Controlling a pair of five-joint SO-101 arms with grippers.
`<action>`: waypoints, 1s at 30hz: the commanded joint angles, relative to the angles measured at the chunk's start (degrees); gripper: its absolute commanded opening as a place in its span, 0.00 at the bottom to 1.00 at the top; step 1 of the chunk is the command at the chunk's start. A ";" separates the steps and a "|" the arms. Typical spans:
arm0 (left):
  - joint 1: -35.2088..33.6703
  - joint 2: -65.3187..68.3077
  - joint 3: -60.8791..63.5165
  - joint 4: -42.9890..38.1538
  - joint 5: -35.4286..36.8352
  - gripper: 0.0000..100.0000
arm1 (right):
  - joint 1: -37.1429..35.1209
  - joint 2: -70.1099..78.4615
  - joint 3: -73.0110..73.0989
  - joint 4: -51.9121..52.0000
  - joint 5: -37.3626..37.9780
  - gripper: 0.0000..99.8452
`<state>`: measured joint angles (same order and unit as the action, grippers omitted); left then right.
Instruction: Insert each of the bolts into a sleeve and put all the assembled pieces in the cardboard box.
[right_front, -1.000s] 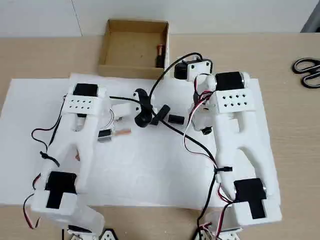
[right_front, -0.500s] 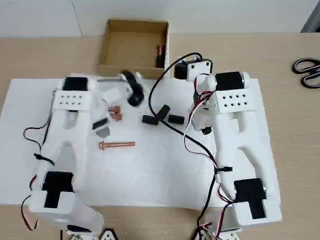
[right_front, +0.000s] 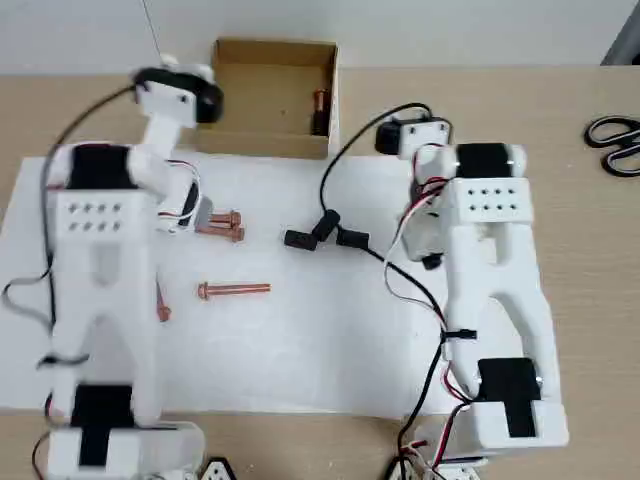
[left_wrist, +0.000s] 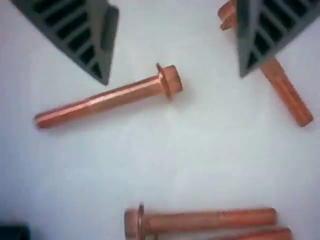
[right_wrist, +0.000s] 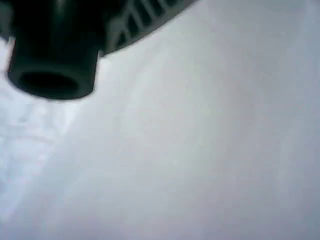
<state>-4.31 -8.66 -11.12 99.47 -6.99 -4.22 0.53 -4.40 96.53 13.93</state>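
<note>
Well, the left gripper (left_wrist: 172, 79) hangs wide open over the bolts scattered on the white sheet (right_front: 300, 350), its two fingers straddling one bolt (left_wrist: 107, 97) without touching it. Towards the sheet's far right corner, the right gripper (right_front: 430, 255) looks clamped on a black sleeve (right_wrist: 50, 65), held just above the paper. Three loose sleeves (right_front: 300, 240) lie mid-sheet. The cardboard box (right_front: 260, 143) beyond the far edge already has one assembled piece (right_front: 320, 108) inside. I'd say this is the bolt-picking step. The left arm needs to drop, close on that bolt by its shank, then line it up with the bore of the waiting sleeve.
</note>
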 joint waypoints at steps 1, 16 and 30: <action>0.09 -11.87 0.13 0.97 8.26 0.16 | 3.03 -3.74 -0.53 1.36 0.35 0.00; 1.93 -32.35 45.58 -25.05 50.46 0.19 | 4.18 -3.74 -0.35 1.63 0.00 0.00; 3.16 3.34 14.46 -1.85 57.41 0.33 | -0.13 -3.74 -0.26 1.54 -2.55 0.00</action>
<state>-0.44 -12.26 11.21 93.32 49.54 -3.87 0.53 -4.40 97.14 12.18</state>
